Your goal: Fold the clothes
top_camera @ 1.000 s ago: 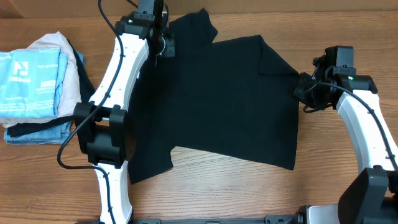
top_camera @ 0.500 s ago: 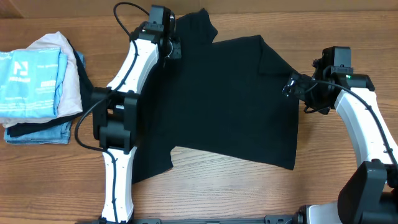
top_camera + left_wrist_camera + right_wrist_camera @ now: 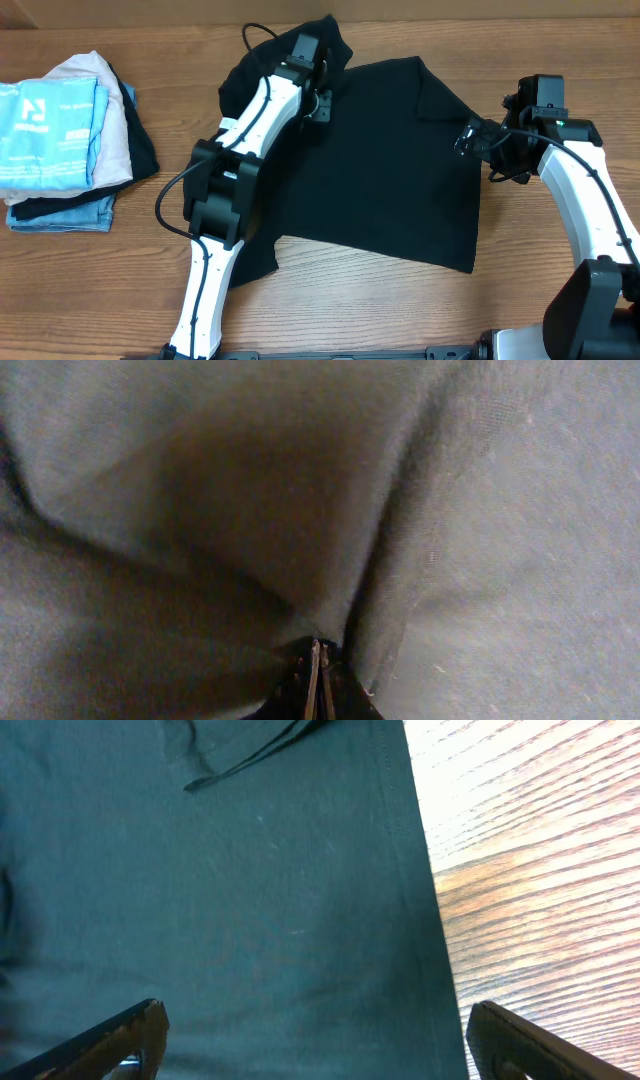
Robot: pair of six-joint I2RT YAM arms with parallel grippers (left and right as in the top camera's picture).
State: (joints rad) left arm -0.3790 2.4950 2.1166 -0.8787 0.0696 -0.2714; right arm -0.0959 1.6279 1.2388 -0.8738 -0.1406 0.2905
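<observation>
The clothes, a plain black T-shirt (image 3: 390, 170), lie spread across the middle of the wooden table. My left gripper (image 3: 322, 98) hovers over the shirt's upper part and is shut on a pinch of its fabric. In the left wrist view, folds of the shirt (image 3: 250, 510) run down into the shut left gripper (image 3: 319, 660). My right gripper (image 3: 470, 135) stands open at the shirt's right edge. In the right wrist view the right gripper (image 3: 315, 1015) is spread wide, one finger over the shirt (image 3: 250, 890) and the other over the bare table (image 3: 520, 870), holding nothing.
A pile of folded garments sits at the far left: a light blue one with white print (image 3: 50, 120) on top, a pale pink-beige one (image 3: 95, 75) beneath, and denim-blue cloth (image 3: 60, 212) at the bottom. Bare wood (image 3: 400, 310) lies in front of the shirt.
My left gripper has swung right over the shirt, pulling the shirt's upper left part with it. My right gripper opened wide and has stayed at the right edge.
</observation>
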